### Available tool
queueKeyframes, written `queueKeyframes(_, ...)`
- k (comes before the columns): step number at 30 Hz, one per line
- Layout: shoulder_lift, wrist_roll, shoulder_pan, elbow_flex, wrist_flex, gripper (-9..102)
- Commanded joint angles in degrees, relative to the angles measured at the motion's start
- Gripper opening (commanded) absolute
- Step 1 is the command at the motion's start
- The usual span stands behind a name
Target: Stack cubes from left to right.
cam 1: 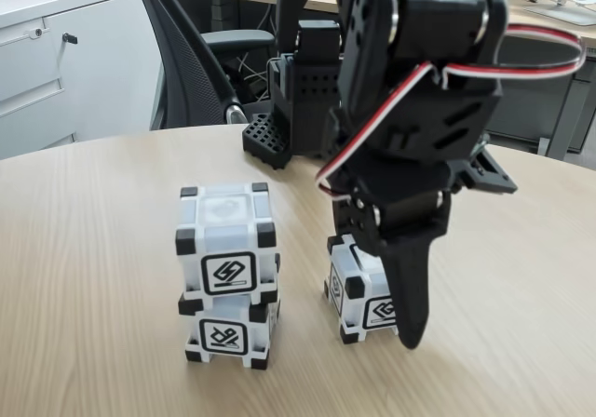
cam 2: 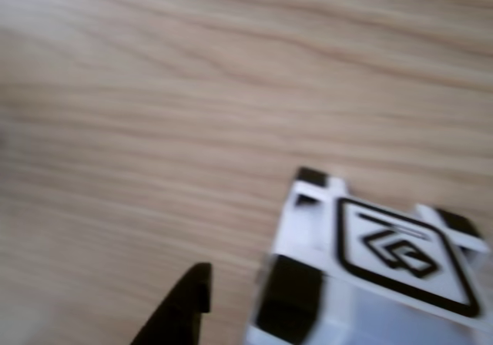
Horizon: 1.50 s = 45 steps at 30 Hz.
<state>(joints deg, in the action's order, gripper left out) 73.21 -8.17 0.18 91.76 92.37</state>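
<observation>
Two cubes stand stacked at the left of the fixed view, the upper cube resting squarely on the lower cube. To their right a third cube sits on the wooden table. My gripper hangs down over this third cube, one long black finger crossing in front of its right side. In the other view that cube fills the lower right, and a black fingertip stands to its left with a strip of table between them. The jaws look open; the second finger is hidden.
The arm's black base stands at the table's back edge. Behind it are an office chair and a white cabinet. Bare tabletop lies in front of the cubes and to both sides of them.
</observation>
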Motion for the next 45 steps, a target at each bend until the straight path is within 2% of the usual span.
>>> queueKeyframes(1,0.26,0.09,0.53,-2.37,-1.58,38)
queueKeyframes(9,-0.18,0.00,0.53,-2.37,-1.58,29)
queueKeyframes(14,-0.18,-0.18,0.53,-2.37,-1.67,10)
queueKeyframes(18,-0.09,0.18,0.44,-2.37,-1.67,0)
queueKeyframes(26,1.85,1.41,0.26,-2.37,-1.14,0)
queueKeyframes(45,27.51,5.45,-0.53,-2.37,-0.44,0)
